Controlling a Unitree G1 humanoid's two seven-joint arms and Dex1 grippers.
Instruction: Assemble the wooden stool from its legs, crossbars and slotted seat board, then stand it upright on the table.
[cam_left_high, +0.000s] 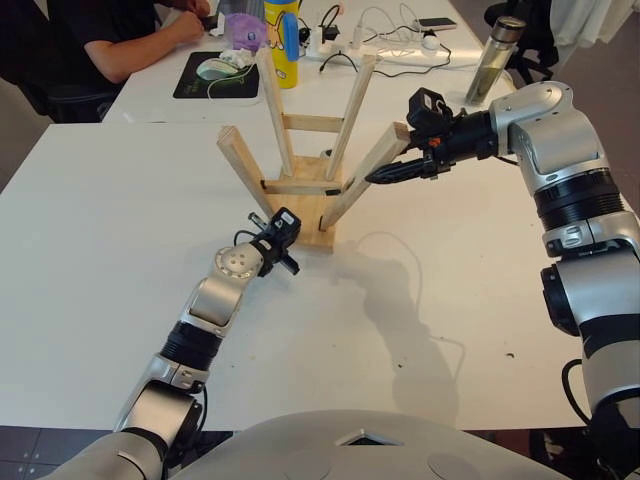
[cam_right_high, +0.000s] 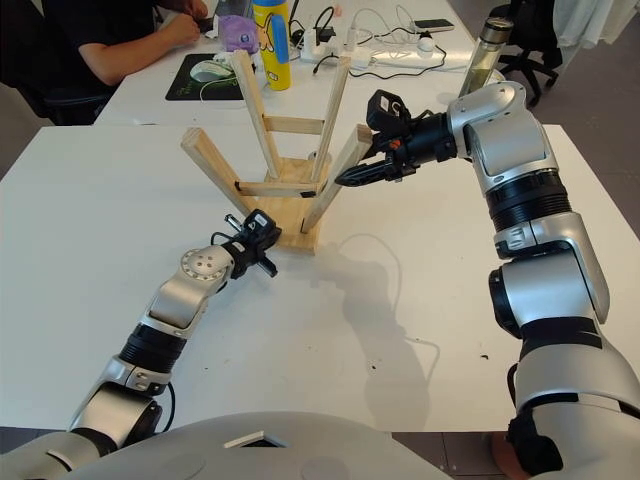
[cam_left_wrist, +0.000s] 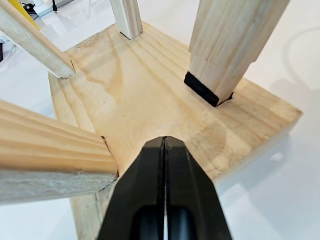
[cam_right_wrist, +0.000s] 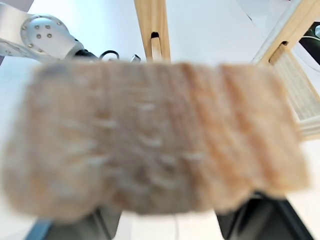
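On the table (cam_left_high: 100, 250), stool (cam_left_high: 300, 186) upside down, legs (cam_left_high: 274, 110) splayed upward

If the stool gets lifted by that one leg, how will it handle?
Probably stiff: the stool is solid wood with crossbars bracing it. Likely to swing or tilt, since the right gripper holds one splayed leg off-centre. The slotted joints might pull loose.

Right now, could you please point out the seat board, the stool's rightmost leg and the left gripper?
Seat board (cam_left_wrist: 150, 100): left wrist view, bare underside between the legs.
Rightmost leg (cam_left_high: 352, 192): left eye view, mid-length.
Left gripper (cam_left_wrist: 164, 145): left wrist view, seam between shut fingertips.
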